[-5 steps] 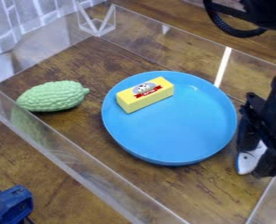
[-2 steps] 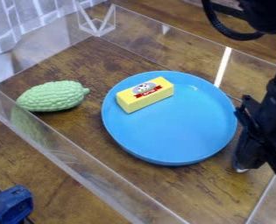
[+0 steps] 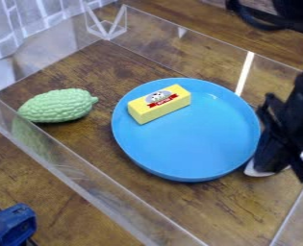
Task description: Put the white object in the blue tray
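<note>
Tray (image 3: 186, 154), round, bright blue and shallow, lies on a brown wooden surface and is the landmark here. Just beside its lower right rim, outside it, is the white toy (image 3: 257, 171), mostly hidden under the black gripper (image 3: 266, 164). The gripper reaches in from the right of the tray, its jaws drawn narrow and seemingly closed on the toy, though its dark fingers cover the place where they would meet it. A yellow block (image 3: 159, 102) with a red label sits inside the tray, towards its upper left. A pale green bumpy toy (image 3: 59, 106) lies well to the tray's left.

The step in hand looks like the pick-up, with the placing to come. The likeliest trouble is at the rim: carried across too low, the toy could catch on that raised edge, twist out of the fingers or push the tray leftwards. A grip on only its slim end could let it swing or slip and land outside. Released too soon, it might straddle the rim; taken too far to the upper left, it could strike the block.
</note>
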Motion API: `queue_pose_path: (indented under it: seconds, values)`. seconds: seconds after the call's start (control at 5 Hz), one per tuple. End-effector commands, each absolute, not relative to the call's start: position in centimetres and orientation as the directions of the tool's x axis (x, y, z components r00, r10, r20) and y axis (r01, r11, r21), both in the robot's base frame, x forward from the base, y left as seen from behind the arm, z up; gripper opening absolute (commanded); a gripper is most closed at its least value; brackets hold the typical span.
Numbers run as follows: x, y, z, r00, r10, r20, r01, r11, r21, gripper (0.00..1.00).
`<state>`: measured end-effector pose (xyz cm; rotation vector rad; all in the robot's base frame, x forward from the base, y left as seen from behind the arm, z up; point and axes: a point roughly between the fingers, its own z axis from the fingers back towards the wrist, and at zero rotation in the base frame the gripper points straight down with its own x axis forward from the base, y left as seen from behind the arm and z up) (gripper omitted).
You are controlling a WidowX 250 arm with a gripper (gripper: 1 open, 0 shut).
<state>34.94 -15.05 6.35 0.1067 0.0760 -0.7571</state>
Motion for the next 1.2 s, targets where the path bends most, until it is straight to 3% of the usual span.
queue_pose_path:
  seconds: [0.0, 0.2, 1.0]
  values:
    - [35.5, -15.5, 13.2, 0.711, -0.703, -0.001, 0.696, 0.704, 0.143, 0.00]
    - [35.4, -15.4, 14.2, 0.704, -0.710, -0.008, 0.702, 0.694, 0.161, 0.00]
    - [34.9, -16.1, 15.7, 0.670, -0.742, -0.010, 0.728, 0.655, 0.202, 0.00]
